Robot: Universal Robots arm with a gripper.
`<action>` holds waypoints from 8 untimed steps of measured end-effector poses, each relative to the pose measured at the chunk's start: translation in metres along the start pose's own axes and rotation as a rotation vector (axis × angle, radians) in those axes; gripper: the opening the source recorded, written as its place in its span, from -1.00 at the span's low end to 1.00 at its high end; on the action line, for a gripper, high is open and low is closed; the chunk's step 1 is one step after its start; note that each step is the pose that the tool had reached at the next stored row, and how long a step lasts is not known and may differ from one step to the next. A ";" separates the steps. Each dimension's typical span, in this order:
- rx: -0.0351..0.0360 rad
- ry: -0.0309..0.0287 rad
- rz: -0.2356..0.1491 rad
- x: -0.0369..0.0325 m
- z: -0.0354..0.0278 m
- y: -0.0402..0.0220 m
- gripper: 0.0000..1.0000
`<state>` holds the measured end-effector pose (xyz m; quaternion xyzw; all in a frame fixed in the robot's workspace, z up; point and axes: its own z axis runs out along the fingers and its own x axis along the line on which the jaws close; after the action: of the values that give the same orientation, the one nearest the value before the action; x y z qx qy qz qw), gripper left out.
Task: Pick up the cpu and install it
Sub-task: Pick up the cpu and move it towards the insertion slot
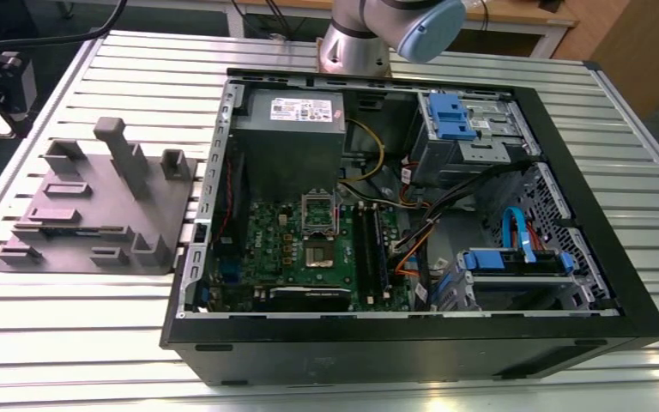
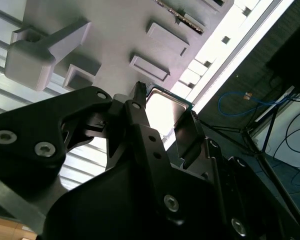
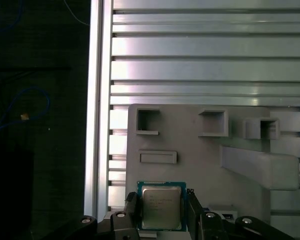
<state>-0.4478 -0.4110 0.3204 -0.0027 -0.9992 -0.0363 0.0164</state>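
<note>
Slatted aluminium table [image 1: 135,51] carries two items. An open computer case [image 1: 421,348] sits toward the exterior view's right, and a matte grey plastic fixture [image 1: 89,215] with blocks and recesses sits toward its left, near the table edge. The two are just beside each other, not touching.

Inside the case:
- A green motherboard [image 1: 289,253] lies flat on the case floor.
- A grey metal box with a white label [image 1: 295,116] sits behind the motherboard.
- Blue drive brackets [image 1: 450,116] and loose cables occupy the side toward the exterior view's right.

The base of the arm [image 1: 359,39] rises from the table behind the case.

Fixture detail: a tall post [image 3: 257,167] stands up from the plate, and shallow rectangular pockets [image 3: 147,122] line one edge. Beyond the table edge the floor is dark, with a blue cable [image 3: 20,105] lying on it.

Gripper [image 3: 161,196]: the jaws are drawn narrow around the cpu [image 3: 161,210]. The two black fingers [image 3: 132,207] press against opposite edges of the chip. The silver metal top faces the camera and the teal rim shows around it.

In the second wrist view the same hold appears from the side. The cpu [image 2: 162,112] catches bright light between the gripper [image 2: 162,102] tips, over a corner of the fixture [image 2: 115,35] close to the table edge.

The chip is raised clear of the fixture.
</note>
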 end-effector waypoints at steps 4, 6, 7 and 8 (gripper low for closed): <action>-0.0001 -0.0001 0.000 0.0000 0.0000 0.0000 -0.05; 0.0000 0.0001 0.000 0.0000 -0.0001 0.0000 -0.05; 0.0000 0.0000 0.000 0.0000 -0.0001 0.0000 -0.05; 0.0000 0.0001 0.000 0.0000 -0.0001 0.0000 -0.05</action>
<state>-0.4478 -0.4110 0.3205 -0.0027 -0.9992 -0.0363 0.0164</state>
